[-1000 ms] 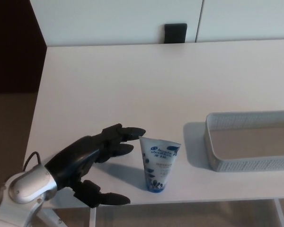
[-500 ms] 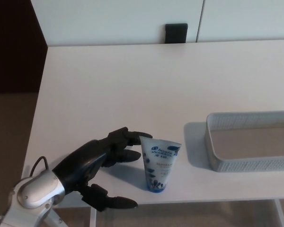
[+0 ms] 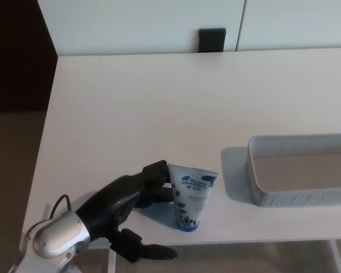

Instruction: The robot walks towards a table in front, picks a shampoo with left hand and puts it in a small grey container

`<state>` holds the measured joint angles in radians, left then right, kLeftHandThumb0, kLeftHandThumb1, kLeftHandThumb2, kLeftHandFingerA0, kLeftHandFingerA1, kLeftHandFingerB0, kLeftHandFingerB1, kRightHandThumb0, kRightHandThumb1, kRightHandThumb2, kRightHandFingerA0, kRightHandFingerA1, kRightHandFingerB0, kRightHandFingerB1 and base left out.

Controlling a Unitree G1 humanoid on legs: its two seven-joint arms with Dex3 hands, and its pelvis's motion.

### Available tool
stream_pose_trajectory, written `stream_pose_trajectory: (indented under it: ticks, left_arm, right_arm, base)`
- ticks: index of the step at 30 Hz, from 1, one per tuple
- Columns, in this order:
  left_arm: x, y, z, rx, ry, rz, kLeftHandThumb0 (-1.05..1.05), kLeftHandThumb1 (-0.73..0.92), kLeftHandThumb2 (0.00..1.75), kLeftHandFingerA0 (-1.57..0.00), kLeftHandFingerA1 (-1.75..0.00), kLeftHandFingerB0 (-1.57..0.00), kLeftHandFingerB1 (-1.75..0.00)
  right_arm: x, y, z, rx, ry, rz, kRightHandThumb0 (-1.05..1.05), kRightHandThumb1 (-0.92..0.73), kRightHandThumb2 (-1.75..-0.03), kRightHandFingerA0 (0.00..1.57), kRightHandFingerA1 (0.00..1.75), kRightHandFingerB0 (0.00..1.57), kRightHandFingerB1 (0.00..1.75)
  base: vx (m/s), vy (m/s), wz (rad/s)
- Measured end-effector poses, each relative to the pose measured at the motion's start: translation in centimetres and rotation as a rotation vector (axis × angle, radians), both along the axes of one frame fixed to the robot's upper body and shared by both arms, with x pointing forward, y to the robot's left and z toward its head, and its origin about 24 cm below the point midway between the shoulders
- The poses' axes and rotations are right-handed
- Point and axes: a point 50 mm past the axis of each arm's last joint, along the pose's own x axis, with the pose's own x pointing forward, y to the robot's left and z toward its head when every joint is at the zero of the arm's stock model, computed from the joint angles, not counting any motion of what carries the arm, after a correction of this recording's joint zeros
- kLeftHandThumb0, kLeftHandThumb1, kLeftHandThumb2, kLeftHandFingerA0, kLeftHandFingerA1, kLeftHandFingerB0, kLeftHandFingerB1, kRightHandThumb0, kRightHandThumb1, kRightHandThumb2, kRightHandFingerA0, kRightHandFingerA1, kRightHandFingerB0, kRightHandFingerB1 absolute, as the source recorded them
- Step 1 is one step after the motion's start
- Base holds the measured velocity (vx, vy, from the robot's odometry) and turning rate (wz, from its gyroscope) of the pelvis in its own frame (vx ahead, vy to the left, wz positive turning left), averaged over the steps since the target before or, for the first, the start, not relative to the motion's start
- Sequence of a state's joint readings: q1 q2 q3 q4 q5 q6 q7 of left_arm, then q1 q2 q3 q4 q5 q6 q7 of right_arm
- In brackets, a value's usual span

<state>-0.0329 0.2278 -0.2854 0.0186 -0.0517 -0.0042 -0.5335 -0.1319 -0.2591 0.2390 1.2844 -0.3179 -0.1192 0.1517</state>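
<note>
1. The shampoo tube (image 3: 190, 196) stands cap-down near the front edge of the white bench (image 3: 159, 102).
2. The left robot hand (image 3: 125, 207) is spread: its fingertips (image 3: 158, 169) meet the tube's upper left side, and its thumb (image 3: 150, 251) juts out apart below.
3. The grey container (image 3: 307, 198) sits to the tube's right, apart from it.
</note>
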Motion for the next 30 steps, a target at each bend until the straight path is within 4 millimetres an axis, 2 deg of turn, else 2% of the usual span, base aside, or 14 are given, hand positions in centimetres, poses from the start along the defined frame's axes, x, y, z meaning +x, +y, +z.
stream_pose_trajectory:
  ticks: [13, 14, 15, 16, 17, 18, 19, 20, 21, 22, 23, 24, 25, 30]
  left_arm:
    - [0.4, -1.5, -0.1, -0.027, 0.011, 0.000, -0.67, 0.36, 0.52, -0.23, -0.60, -0.05, -0.60]
    - [0.5, -1.7, -0.1, -0.030, 0.011, 0.003, -0.36, 0.15, 0.77, -0.56, -0.69, -0.06, -0.55]
    - [0.5, -2.0, -0.1, -0.030, 0.008, 0.010, -0.65, 0.35, 0.70, -0.86, -0.60, -0.13, -0.57]
    - [0.6, -2.1, -0.1, -0.027, 0.005, 0.015, -0.50, 0.46, 0.54, -1.29, -0.58, -0.24, -0.50]
    - [0.7, -2.4, -0.1, -0.024, -0.002, 0.028, -0.50, 0.46, 0.54, -1.29, -0.58, -0.24, -0.50]
    - [0.8, -2.8, -0.1, -0.024, -0.009, 0.042, -0.41, 0.54, 0.56, -1.51, -0.63, -0.35, -0.48]
    - [0.9, -3.1, -0.1, -0.021, -0.014, 0.048, -0.34, 0.62, 0.70, -1.57, -0.80, -0.45, -0.50]
    - [1.0, -3.5, -0.1, -0.019, -0.020, 0.060, -0.34, 0.62, 0.70, -1.57, -0.80, -0.45, -0.50]
    - [1.1, -4.1, -0.1, -0.019, -0.026, 0.070, -0.19, 0.79, 0.63, -1.57, -0.99, -0.95, -0.49]
    - [1.1, -4.4, -0.2, -0.016, -0.028, 0.076, -0.17, 0.70, 0.74, -1.57, -1.02, -1.13, -0.56]
    - [1.3, -4.9, -0.3, -0.011, -0.031, 0.087, -0.17, 0.70, 0.74, -1.57, -1.02, -1.13, -0.56]
    - [1.5, -5.3, -0.4, -0.007, -0.034, 0.096, -0.14, 0.50, 1.05, -1.52, -1.24, -1.15, -0.92]
    - [1.7, -5.7, -0.5, -0.002, -0.038, 0.104, -0.10, 0.56, 0.97, -1.57, -1.02, -1.44, -0.63]
    - [2.6, -7.2, -0.3, 0.016, -0.073, 0.155, -0.10, 0.47, 1.16, -1.57, -1.06, -1.46, -0.89]
  right_arm:
    - [-0.3, 0.1, -0.1, 0.006, 0.002, 0.003, -0.39, -0.70, -0.61, 0.63, 0.46, 0.50, 0.39]
    - [-0.3, 0.1, -0.1, 0.007, 0.001, 0.003, -0.39, -0.69, -0.61, 0.64, 0.47, 0.48, 0.39]
    - [-0.2, 0.1, -0.1, 0.007, 0.001, 0.004, -0.39, -0.69, -0.60, 0.65, 0.47, 0.48, 0.39]
    - [-0.2, 0.1, -0.1, 0.007, 0.000, 0.004, -0.40, -0.69, -0.61, 0.66, 0.47, 0.51, 0.40]
    - [-0.2, 0.1, -0.1, 0.007, -0.001, 0.005, -0.40, -0.69, -0.61, 0.66, 0.47, 0.51, 0.40]
    - [-0.1, 0.1, 0.0, 0.008, -0.003, 0.005, -0.40, -0.69, -0.61, 0.66, 0.47, 0.51, 0.40]
    - [-0.1, 0.1, 0.0, 0.008, -0.004, 0.005, -0.39, -0.69, -0.60, 0.63, 0.45, 0.52, 0.40]
    - [-0.1, 0.2, 0.0, 0.009, -0.004, 0.006, -0.39, -0.69, -0.60, 0.63, 0.45, 0.52, 0.40]
    - [-0.1, 0.2, -0.1, 0.010, -0.005, 0.006, -0.39, -0.69, -0.61, 0.63, 0.45, 0.53, 0.40]
    - [0.0, 0.2, -0.1, 0.010, -0.005, 0.006, -0.39, -0.69, -0.61, 0.63, 0.45, 0.53, 0.40]
    - [0.0, 0.3, -0.1, 0.012, -0.006, 0.007, -0.39, -0.69, -0.61, 0.63, 0.45, 0.53, 0.40]
    - [0.0, 0.4, -0.1, 0.014, -0.008, 0.008, -0.39, -0.69, -0.61, 0.62, 0.45, 0.53, 0.40]
    - [0.1, 0.4, -0.1, 0.015, -0.009, 0.009, -0.39, -0.69, -0.61, 0.61, 0.44, 0.51, 0.40]
    - [0.6, 0.5, 0.1, 0.017, -0.023, 0.015, -0.40, -0.71, -0.61, 0.64, 0.44, 0.52, 0.39]
  base:
    - [0.00, 0.000, 0.00]
    - [0.00, 0.000, 0.00]
    - [0.00, 0.000, 0.00]
    - [0.00, 0.000, 0.00]
    - [0.00, 0.000, 0.00]
    - [0.00, 0.000, 0.00]
    - [0.00, 0.000, 0.00]
    - [0.00, 0.000, 0.00]
    - [0.00, 0.000, 0.00]
    - [0.00, 0.000, 0.00]
    - [0.00, 0.000, 0.00]
    - [0.00, 0.000, 0.00]
    - [0.00, 0.000, 0.00]
    - [0.00, 0.000, 0.00]
